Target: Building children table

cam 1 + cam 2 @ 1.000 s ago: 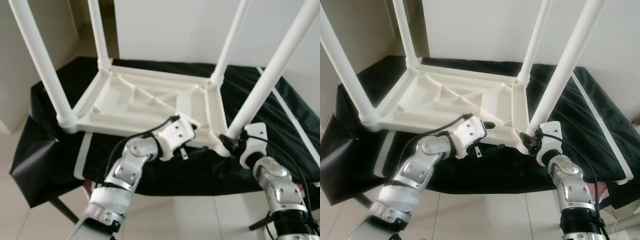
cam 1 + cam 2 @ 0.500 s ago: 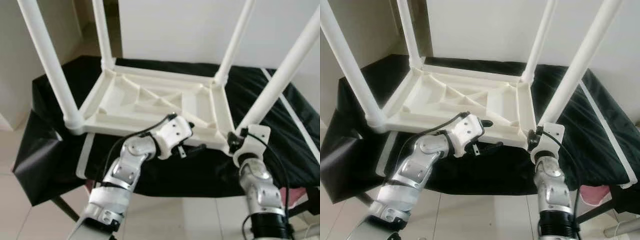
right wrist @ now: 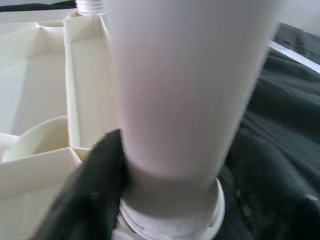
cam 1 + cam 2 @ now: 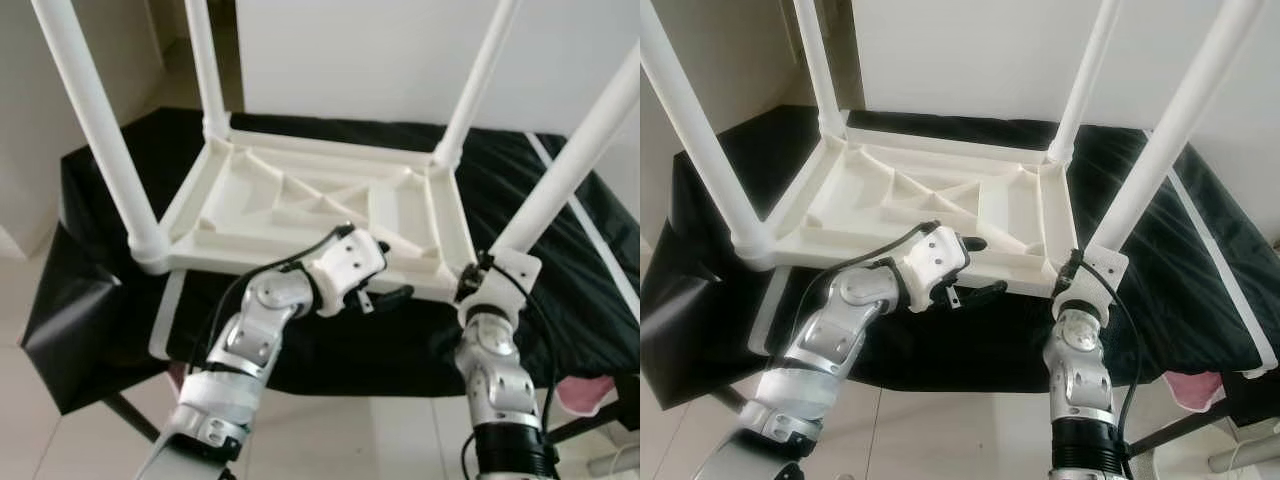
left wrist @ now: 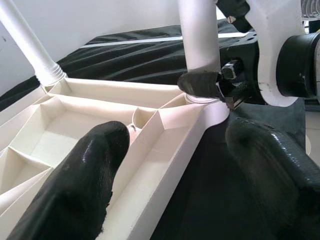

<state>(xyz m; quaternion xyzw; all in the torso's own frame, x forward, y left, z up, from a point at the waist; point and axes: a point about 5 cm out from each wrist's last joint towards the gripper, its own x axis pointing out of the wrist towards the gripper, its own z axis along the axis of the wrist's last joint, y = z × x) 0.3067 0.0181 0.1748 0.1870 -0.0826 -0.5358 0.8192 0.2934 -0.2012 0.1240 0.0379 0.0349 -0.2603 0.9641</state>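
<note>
- A white plastic children's table (image 4: 310,200) lies upside down, its ribbed underside facing up and four legs standing upward from the corners.
- It rests on a work surface draped in a black cloth (image 4: 100,260), which hangs down over the front edge and sides.
- A white strip (image 4: 165,310) lies on the cloth just beside the table's near left corner.
- Pale floor tiles (image 4: 30,440) show below the cloth, and a plain white wall (image 4: 350,60) stands behind.
- The left gripper (image 4: 385,292) sits at the table's near rim with its fingers (image 5: 80,185) spread apart, one over the ribbed underside and one outside the rim.
- The right gripper (image 4: 1072,272) is clamped on the near right leg (image 4: 570,170) at its base, one finger (image 3: 92,190) pressed against the leg just above the socket.
</note>
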